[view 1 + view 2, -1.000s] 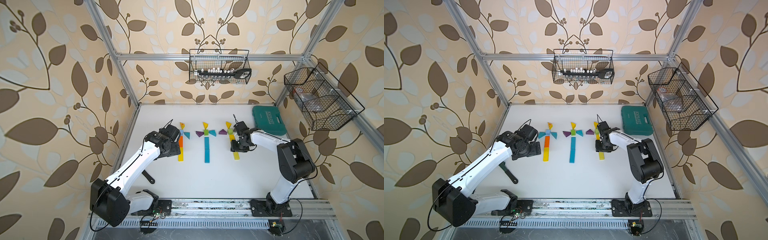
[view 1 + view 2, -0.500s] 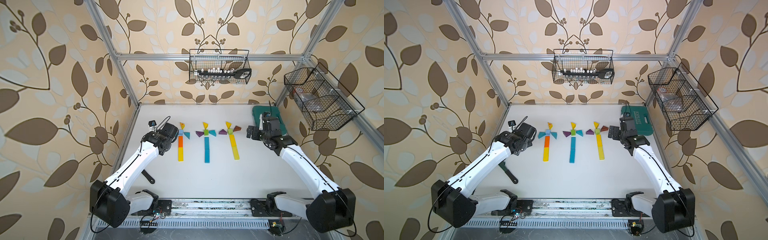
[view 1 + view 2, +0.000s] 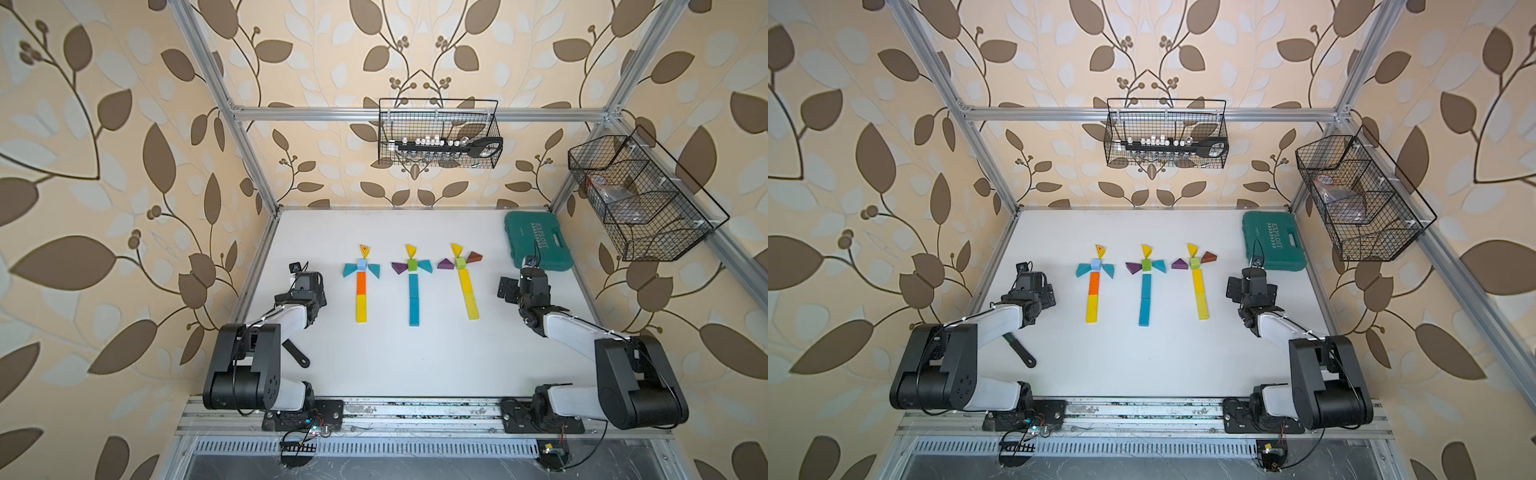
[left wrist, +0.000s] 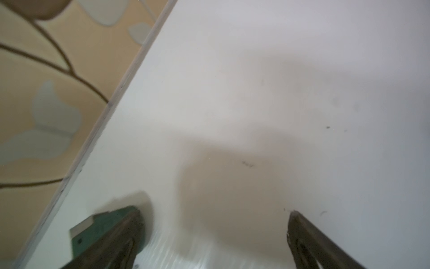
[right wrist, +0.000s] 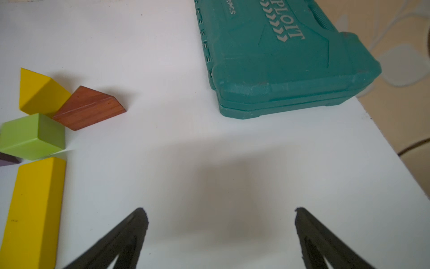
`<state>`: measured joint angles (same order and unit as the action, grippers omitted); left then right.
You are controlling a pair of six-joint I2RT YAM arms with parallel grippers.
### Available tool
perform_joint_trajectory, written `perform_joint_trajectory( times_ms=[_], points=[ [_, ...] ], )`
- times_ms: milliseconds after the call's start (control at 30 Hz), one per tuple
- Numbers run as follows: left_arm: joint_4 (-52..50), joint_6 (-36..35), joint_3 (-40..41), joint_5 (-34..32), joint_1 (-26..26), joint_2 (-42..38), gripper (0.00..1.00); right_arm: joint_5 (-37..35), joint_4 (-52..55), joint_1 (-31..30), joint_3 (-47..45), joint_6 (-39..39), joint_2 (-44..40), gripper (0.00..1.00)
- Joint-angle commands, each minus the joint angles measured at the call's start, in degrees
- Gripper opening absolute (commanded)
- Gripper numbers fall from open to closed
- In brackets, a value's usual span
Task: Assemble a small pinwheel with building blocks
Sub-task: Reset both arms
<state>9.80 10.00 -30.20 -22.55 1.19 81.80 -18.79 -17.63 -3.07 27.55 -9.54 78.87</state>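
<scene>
1. Here the right gripper [image 5: 220,216] has its jaws spread wide with nothing between them. Only bare table [image 5: 162,167] lies under its tips.
2. The left gripper [image 4: 216,214] is likewise spread and empty, over bare table near the wall edge.
3. Three figures lie in a row between the grippers, touching neither. They are the left pinwheel [image 3: 361,284], the middle pinwheel [image 3: 413,284] and the right pinwheel [image 3: 464,286].
4. The right pinwheel is beside the right gripper, on its side toward the other arm. Its bar [image 5: 35,209] ends just beside the cube [image 5: 32,136]. Around the cube sit the yellow wedge [image 5: 39,93], the brown wedge [image 5: 89,108] and the purple wedge [image 5: 8,159]. The brown wedge meets the cube at a corner and sits slanted.
5. The case [image 5: 286,60] lies beyond the right fingertips, apart from the blocks.
6. Step in hand (judged): the closing stage. Each figure shows a hub, three vanes and a stem.
7. Next move (judged): little is left to do. If the brown wedge is to be squared up, the right gripper would have to nudge it gently from its outer side without shifting the cube.
</scene>
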Motion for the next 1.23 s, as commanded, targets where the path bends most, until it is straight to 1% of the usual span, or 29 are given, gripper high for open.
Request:
perform_joint_trajectory(
  times_ms=[0,33,67,100,133,167,200,233,267,300,333,400,433,1200],
  points=[
    [21.4,-6.6,2.6,15.5,-3.2,2.1,0.99,2.1,-13.1,0.2,-1.3,5.0,0.5,1.00],
    [28.5,-5.7,4.9,19.6,-6.0,4.6,0.99,2.9,-15.7,0.1,-2.1,6.0,1.2,1.00],
    [27.8,-4.6,5.1,23.4,-8.1,3.2,0.99,4.8,-24.0,0.7,-5.0,6.7,4.3,1.00],
    [25.3,-4.4,5.0,23.6,-8.2,2.9,0.99,6.0,-34.5,1.0,-7.5,7.3,9.2,1.00],
    [28.3,-5.5,5.8,25.6,-8.0,4.2,0.99,5.4,-38.8,0.5,-8.7,8.1,9.7,1.00],
    [29.6,-6.5,6.0,26.4,-7.6,4.6,0.99,6.3,-28.6,0.5,-6.7,7.2,6.4,1.00],
    [29.3,-6.4,6.7,26.3,-7.7,3.9,0.99,8.3,-30.9,1.4,-6.8,7.2,8.0,1.00],
    [32.0,-6.6,7.3,26.1,-7.5,4.7,0.99,8.6,-35.4,1.5,-7.5,7.8,9.3,1.00],
    [30.2,-6.5,6.5,26.0,-7.5,4.5,0.99,8.4,-29.9,1.5,-6.5,7.3,7.5,1.00],
    [30.4,-6.5,6.6,26.1,-7.5,4.8,0.99,8.7,-29.0,1.7,-6.3,7.0,7.6,1.00],
    [30.0,-6.4,6.2,26.1,-7.5,4.9,0.99,8.9,-32.5,1.8,-6.9,7.5,8.6,1.00],
    [29.9,-6.4,6.4,26.1,-7.5,4.5,0.99,8.6,-29.0,1.8,-6.5,7.1,7.1,1.00],
    [30.4,-6.4,6.9,26.0,-7.5,4.2,0.99,8.6,-30.6,1.8,-6.9,7.2,7.4,1.00],
    [30.7,-6.5,7.2,25.8,-7.4,3.8,0.99,8.6,-30.2,1.7,-6.9,7.2,7.1,1.00]
  ],
)
